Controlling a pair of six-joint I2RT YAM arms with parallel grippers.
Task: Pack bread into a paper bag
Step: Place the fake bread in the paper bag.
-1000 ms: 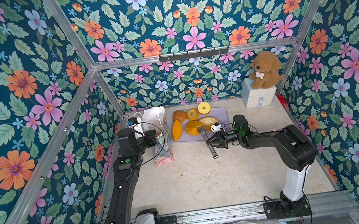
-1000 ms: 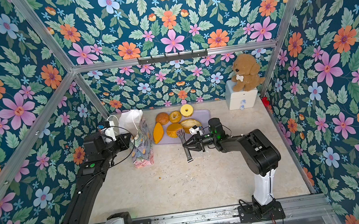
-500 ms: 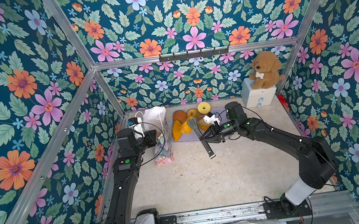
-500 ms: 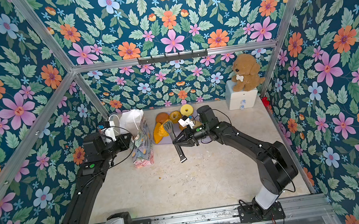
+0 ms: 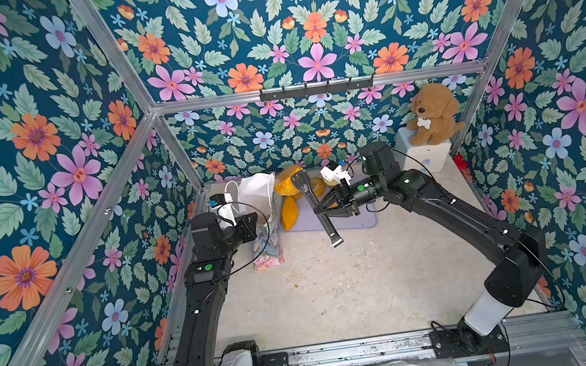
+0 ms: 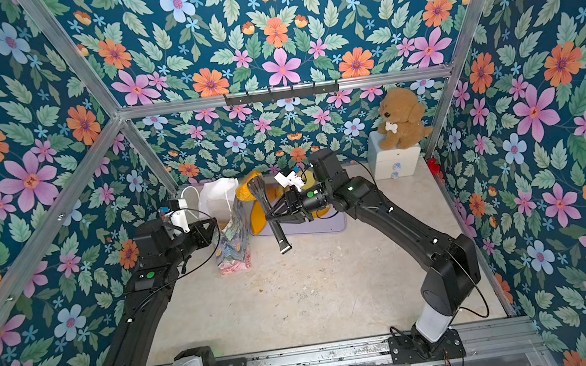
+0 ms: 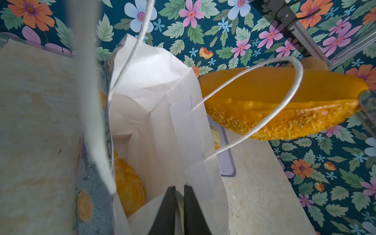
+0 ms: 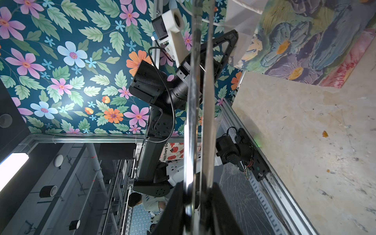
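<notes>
Gripping, R side: R gripper (image 5: 322, 209) is clamped round the middle of the tongs (image 5: 329, 230), jaws pressed vs. the metal arms. R wrist view shows the same grip close up.
Tongs: long metal pair w/ black tips, tilted. Tips point toward the bag; free end hangs over the bare table (image 5: 336, 293).
Held bread: golden oval loaf (image 7: 264, 91), smooth on top, grainy underneath, pinched at the tong tips. It's up in the air just beside the bag's open mouth, on the tray side. In L wrist view a cord handle (image 7: 300, 81) crosses in front of it.
Bag: paper bag (image 5: 266, 229) stands at far L of the table near the back wall. Painted flowers outside, plain white inside, mouth open.
L side: L gripper (image 7: 179, 188) has its fingers almost together, pinching the bag's near rim w/ paper between the pads.
Inside bag: one knobbly orange bread piece (image 7: 127, 183) low down, against a side wall.
Tray: lilac tray (image 5: 356, 223) lies just R of the bag, partly under the R arm. An orange oval loaf (image 5: 289, 213) leans at its bag-side edge. More yellow pieces (image 5: 317, 187) sit behind the tongs, mostly hidden; can't tell how many.
Bkgd: brown plush dog (image 5: 433, 115) sits on a white box (image 5: 429, 160) in the far R corner, well apart from the bag.
</notes>
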